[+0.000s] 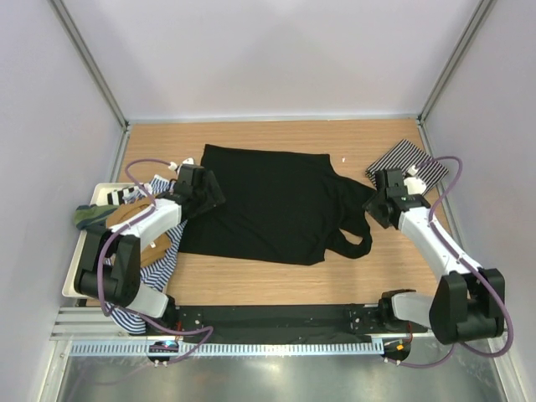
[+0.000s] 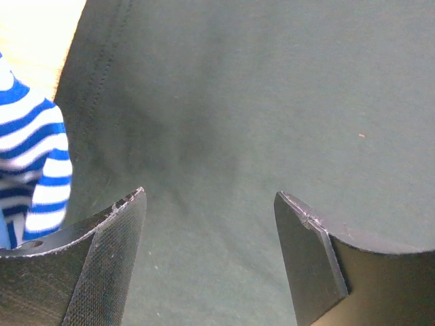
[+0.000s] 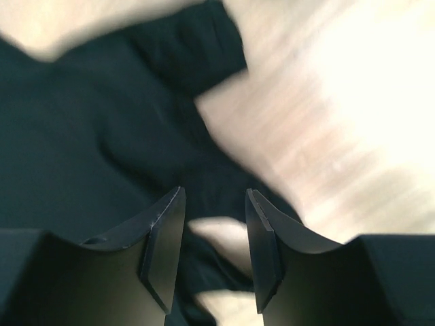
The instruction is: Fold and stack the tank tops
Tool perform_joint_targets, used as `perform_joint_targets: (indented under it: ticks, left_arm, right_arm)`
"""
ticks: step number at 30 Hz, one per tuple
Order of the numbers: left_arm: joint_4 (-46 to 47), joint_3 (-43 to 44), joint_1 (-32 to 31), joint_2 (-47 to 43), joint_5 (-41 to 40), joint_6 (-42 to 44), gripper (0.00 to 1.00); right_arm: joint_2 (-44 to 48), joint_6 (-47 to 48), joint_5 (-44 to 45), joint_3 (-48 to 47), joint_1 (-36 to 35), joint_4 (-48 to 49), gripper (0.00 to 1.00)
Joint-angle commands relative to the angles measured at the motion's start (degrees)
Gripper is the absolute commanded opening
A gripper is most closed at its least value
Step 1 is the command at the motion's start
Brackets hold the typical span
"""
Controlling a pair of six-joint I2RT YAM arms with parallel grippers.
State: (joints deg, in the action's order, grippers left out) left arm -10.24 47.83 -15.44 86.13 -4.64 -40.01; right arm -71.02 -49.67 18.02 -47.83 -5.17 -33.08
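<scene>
Black tank top [image 1: 268,201] lay flat mid-bench [image 1: 251,285], an arm at each side.
Wrist views alone showed the grip: left fingers [image 2: 115,258] wide apart, empty, over its edge beside a blue-striped top [image 2: 34,163]; right fingers [image 3: 163,244] half apart above a strap, holding nothing.

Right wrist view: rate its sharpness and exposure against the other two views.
Right wrist view: motion-smeared, the black tank top soft-edged, the wooden table washed out to near white. Left wrist view: sharp, seam stitching on the same top readable, the blue-and-white striped top slightly soft at the frame edge. Top view: evenly lit and crisp.
</scene>
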Motion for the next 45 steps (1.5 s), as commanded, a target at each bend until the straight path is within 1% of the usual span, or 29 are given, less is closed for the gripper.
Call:
perform_joint_targets:
  ticks: [1, 3, 7, 12, 17, 21, 25, 26, 30, 33, 34, 37, 39, 40, 41, 42, 44, 45]
  left_arm:
    - [-0.6, -0.5, -1.2, -3.3, -4.6, 1.0, 0.77]
    - [-0.5, -0.7, -1.9, -3.9, -4.6, 0.9, 0.78]
    - [-0.6, -0.6, -2.9, -4.1, -4.7, 0.8, 0.77]
    - [-0.7, -0.4, -4.5, -3.9, -4.9, 0.7, 0.77]
    - [-0.9, 0.0, -6.4, -3.1, -5.2, 0.5, 0.77]
    - [-2.1, 1.4, -7.7, -1.3, -6.1, 0.4, 0.77]
    - [-3.7, 2.3, -7.7, 0.1, -7.3, 1.0, 0.78]
    - [-4.1, 2.5, -7.7, 0.7, -7.2, 1.2, 0.79]
    - [-5.0, 3.6, -7.6, 2.6, -6.7, 1.2, 0.80]
    - [-5.6, 4.4, -6.4, 5.3, -4.4, 0.8, 0.80]
    - [-5.7, 4.5, -6.2, 5.9, -4.1, 0.7, 0.79]
    - [-5.8, 4.8, -5.4, 7.5, -3.5, 0.6, 0.79]
    - [-5.8, 4.9, -5.3, 8.0, -3.8, 0.7, 0.79]
    - [-5.8, 4.9, -5.2, 8.3, -4.0, 0.8, 0.79]
    - [-5.9, 5.0, -5.0, 8.4, -4.0, 0.8, 0.79]
    - [-6.0, 5.0, -5.0, 8.6, -4.0, 0.8, 0.79]
    - [-5.9, 5.1, -4.9, 8.9, -4.0, 0.8, 0.79]
    - [-6.0, 5.1, -4.9, 8.9, -4.0, 0.8, 0.79]
  right_arm:
    - [5.7, -0.4, 0.6, 3.2, -2.0, -6.9, 0.47]
    - [8.1, -0.7, -0.6, 6.2, -2.0, -7.9, 0.47]
    - [10.0, -2.1, -3.1, 10.9, -2.9, -8.7, 0.44]
    - [9.2, -1.8, -3.3, 12.2, -5.5, -7.5, 0.42]
    - [5.2, -3.6, 1.7, 10.7, -11.1, -9.3, 0.42]
    - [1.9, -5.2, 6.5, 10.0, -11.8, -11.2, 0.41]
    - [0.4, -7.3, 13.2, 10.2, -11.8, -11.7, 0.37]
    - [-0.2, -7.6, 14.7, 10.1, -11.8, -11.7, 0.34]
    - [-1.7, -10.0, 19.9, 9.1, -11.7, -12.4, 0.33]
    - [-3.2, -11.1, 22.6, 9.0, -11.1, -11.1, 0.32]
    - [-4.2, -11.1, 23.3, 9.0, -9.9, -10.8, 0.32]
    - [-5.6, -9.4, 22.2, 8.0, -7.3, -9.3, 0.32]
    - [-6.1, -9.3, 23.1, 7.0, -6.0, -10.2, 0.33]
    - [-5.7, -9.5, 25.9, 5.8, -5.6, -10.9, 0.34]
    - [-5.3, -9.0, 26.7, 5.5, -4.3, -11.3, 0.43]
    - [-4.8, -8.2, 26.8, 5.4, -2.9, -11.1, 0.47]
    - [-3.2, -7.3, 25.1, 5.7, 0.6, -10.8, 0.52]
    - [-2.5, -6.0, 24.5, 6.1, 3.2, -9.6, 0.52]
